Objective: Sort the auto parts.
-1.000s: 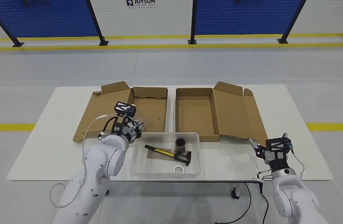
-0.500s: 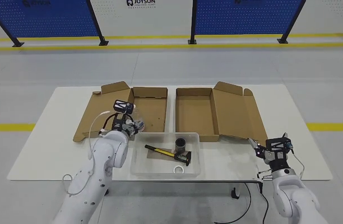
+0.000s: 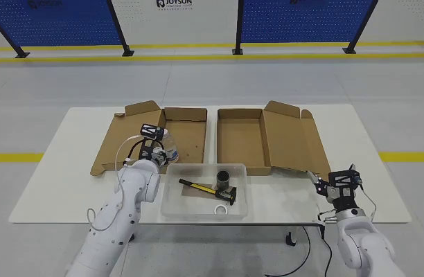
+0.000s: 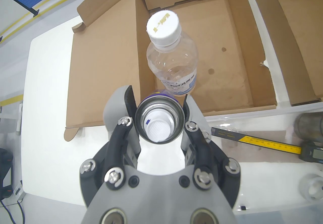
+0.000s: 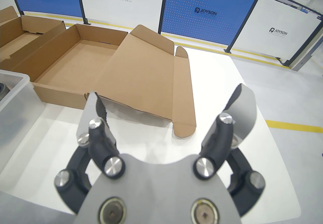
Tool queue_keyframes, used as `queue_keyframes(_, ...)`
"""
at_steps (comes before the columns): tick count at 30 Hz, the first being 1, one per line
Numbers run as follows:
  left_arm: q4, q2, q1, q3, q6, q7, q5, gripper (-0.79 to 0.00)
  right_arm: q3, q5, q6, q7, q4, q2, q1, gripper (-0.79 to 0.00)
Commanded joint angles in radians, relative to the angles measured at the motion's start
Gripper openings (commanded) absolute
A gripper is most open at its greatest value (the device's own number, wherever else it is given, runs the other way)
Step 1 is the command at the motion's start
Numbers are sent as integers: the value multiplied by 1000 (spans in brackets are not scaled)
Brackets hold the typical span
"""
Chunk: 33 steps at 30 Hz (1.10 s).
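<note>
The L gripper (image 4: 158,110) hung at the near wall of the left box (image 4: 227,40), jaws clamped on the sides of a spray can (image 4: 159,124). The can was gripped w/ its top end up, though it hung tilted, prob. so it could be set down standing rather than dropped on its side. Just beyond it a clear bottle (image 4: 171,58) w/ a white cap stood upright on the box floor close to that wall. Whether can & bottle touched couldn't be told. That suggested the left box was the spot for containers & the can was meant to go in beside the bottle.

The R gripper (image 5: 166,99) sat low over the bench (image 3: 66,173) at its right end, jaws spread wide w/ nothing btwn them, beside the folded-out flap of the right box (image 5: 75,58). By the look of it, it was parked clear of the other arm's work.

Other parts lay in the clear tray (image 3: 205,217) at the bench's near edge, btwn the arms: a yellow-&-black caliper (image 4: 257,143), a dark metal cylinder (image 3: 223,179) & a small white part (image 3: 219,209). Judged from that, sorting was at an early stage: one item boxed, one in hand, three to go. The next move called for a gentle lowering w/ enough gap not to knock the bottle over.
</note>
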Motion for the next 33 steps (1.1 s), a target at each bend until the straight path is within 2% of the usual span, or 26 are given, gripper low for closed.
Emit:
queue_keyframes(1,14,-2,-2,-2,-5,8,-4,-785,0,0,0,0,0,0,0,0)
queue_keyframes(13,79,-15,-40,9,-14,22,-4,-785,0,0,0,0,0,0,0,0)
queue_keyframes(28,210,-36,-119,35,-51,-2,-18,-785,0,0,0,0,0,0,0,0)
queue_keyframes(29,219,-37,-127,35,-55,-4,-20,-751,0,0,0,0,0,0,0,0)
queue_keyframes(31,237,-39,-137,37,-55,-2,-12,-742,0,0,0,0,0,0,0,0)
queue_keyframes(33,253,-41,-146,37,-59,-3,-14,-699,0,0,0,0,0,0,0,0)
